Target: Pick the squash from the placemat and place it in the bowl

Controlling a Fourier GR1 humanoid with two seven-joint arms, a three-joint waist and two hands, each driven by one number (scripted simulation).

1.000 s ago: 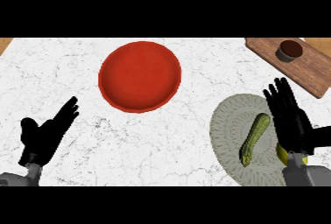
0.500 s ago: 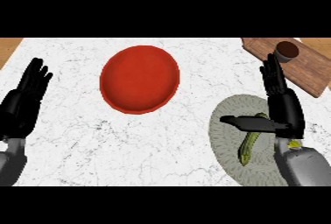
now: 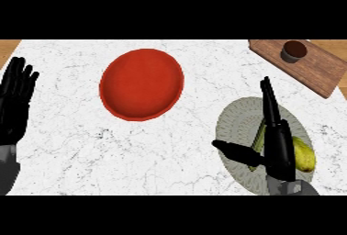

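Squash on the placemat, right hand above it

Squash (image 3: 302, 156), yellow-green, lies on the round grey placemat (image 3: 237, 120) at the near right of the marble counter (image 3: 136, 147). The right hand (image 3: 278, 147) is over it, fingers straight and pointing far, thumb spread to the left; nothing is clasped. The red bowl (image 3: 142, 84) sits well apart, far and left. The left hand (image 3: 15, 103) rests open at the left edge. A wooden board (image 3: 318, 69) at the far right carries a dark cup (image 3: 295, 50). No writing is readable.

One head view looks steeply down on the marble counter (image 3: 169, 151), forearms entering from its lower edge
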